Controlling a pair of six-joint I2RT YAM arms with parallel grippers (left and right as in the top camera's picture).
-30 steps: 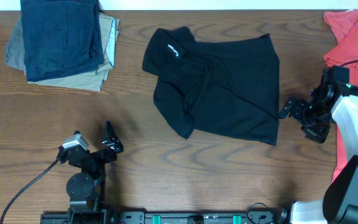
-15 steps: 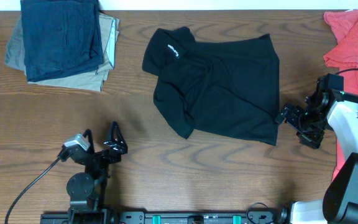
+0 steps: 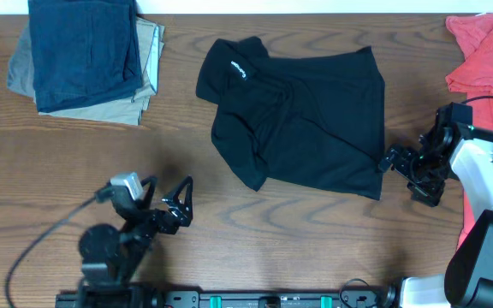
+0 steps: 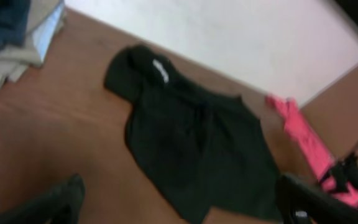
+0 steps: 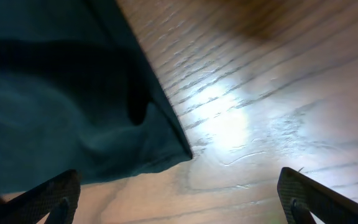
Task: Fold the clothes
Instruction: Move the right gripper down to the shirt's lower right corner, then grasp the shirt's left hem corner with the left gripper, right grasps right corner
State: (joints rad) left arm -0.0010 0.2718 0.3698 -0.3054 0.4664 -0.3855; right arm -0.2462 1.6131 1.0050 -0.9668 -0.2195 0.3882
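The left pincer and right pincer gape wide, empty; the right, beside the black shirt, might snag 1 layer, skewing it.

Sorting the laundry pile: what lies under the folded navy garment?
A folded khaki garment shows beneath the navy garment, poking out along three of its edges. Whether anything more lies underneath is hidden by the fabric.
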